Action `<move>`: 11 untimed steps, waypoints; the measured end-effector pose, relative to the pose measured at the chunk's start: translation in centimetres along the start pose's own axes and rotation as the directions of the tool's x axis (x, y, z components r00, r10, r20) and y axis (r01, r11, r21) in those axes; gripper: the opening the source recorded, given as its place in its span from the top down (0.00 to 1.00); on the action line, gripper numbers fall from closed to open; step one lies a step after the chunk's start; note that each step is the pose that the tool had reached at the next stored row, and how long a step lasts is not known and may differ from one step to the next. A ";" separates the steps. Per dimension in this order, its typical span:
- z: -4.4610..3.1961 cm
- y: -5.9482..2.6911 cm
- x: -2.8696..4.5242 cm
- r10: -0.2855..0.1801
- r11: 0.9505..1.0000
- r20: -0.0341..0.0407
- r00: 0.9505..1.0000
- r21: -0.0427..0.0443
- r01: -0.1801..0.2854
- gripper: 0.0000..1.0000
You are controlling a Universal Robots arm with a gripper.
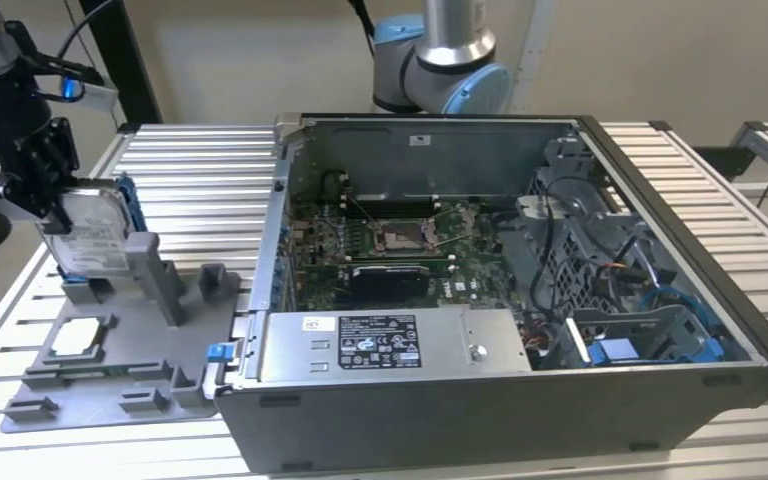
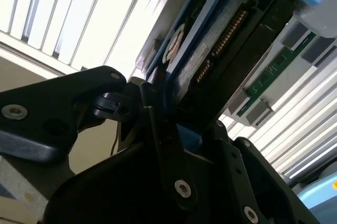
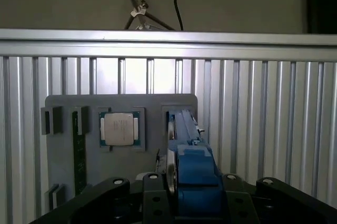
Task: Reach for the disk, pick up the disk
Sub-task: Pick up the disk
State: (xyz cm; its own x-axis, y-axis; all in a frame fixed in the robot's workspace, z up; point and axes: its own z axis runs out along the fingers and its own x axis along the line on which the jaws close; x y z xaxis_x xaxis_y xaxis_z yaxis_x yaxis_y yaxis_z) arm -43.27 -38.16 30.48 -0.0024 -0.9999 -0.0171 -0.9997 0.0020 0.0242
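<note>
The black fingers (image 3: 152,203) of the gripper (image 3: 189,195) sit closest in both wrist views. They are closed on the disk (image 3: 187,145) from either side, with its blue bracket filling the gap between them. In the second wrist view the gripper (image 2: 184,129) clamps one end of the disk (image 2: 210,50), whose circuit-board face and blue frame run away from the fingertips.

In the exterior view the gripper (image 1: 40,195) stands at the far left. The disk (image 1: 91,235) is held upright on edge just beside it, with its labelled face showing. Beneath the gripper lies the grey holder plate (image 1: 104,385) on the slatted table (image 1: 184,170). The disk's lower edge is at the plate's upright slot, but I cannot tell whether it touches the slot. Also below the gripper, a square silver chip (image 1: 77,337) lies flat in its pocket on the plate.

Well apart from the gripper, toward the exterior view's right, stands the open computer case (image 1: 491,420). A long grey box (image 1: 384,345) runs along its near wall.
</note>
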 end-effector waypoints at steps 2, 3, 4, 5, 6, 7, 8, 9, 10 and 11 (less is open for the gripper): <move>-0.26 0.01 0.00 0.000 1.000 0.000 1.000 0.000 0.000 1.00; -0.32 0.01 0.00 0.000 1.000 0.000 1.000 0.000 0.000 1.00; -0.32 0.00 0.00 0.000 1.000 0.000 1.000 0.000 0.000 1.00; -0.32 0.00 0.00 0.000 1.000 0.000 1.000 0.000 0.000 1.00; -0.32 0.00 0.00 0.000 1.000 0.000 1.000 0.000 0.000 1.00; -0.33 0.01 0.00 0.000 1.000 0.000 1.000 0.000 0.000 1.00; -0.34 0.02 0.00 0.000 1.000 0.000 1.000 0.000 0.000 1.00; -0.34 0.03 0.00 0.000 1.000 0.000 1.000 0.000 0.000 1.00; -0.33 0.05 0.00 0.000 1.000 0.000 1.000 0.000 0.000 1.00; -0.33 0.06 0.00 0.000 1.000 0.000 1.000 0.000 0.000 1.00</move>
State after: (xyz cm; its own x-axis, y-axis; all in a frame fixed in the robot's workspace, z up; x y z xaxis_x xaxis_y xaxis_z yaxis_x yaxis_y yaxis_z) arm -43.32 -38.16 30.81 -0.0023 -0.9999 -0.0171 -0.9997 0.0019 0.0242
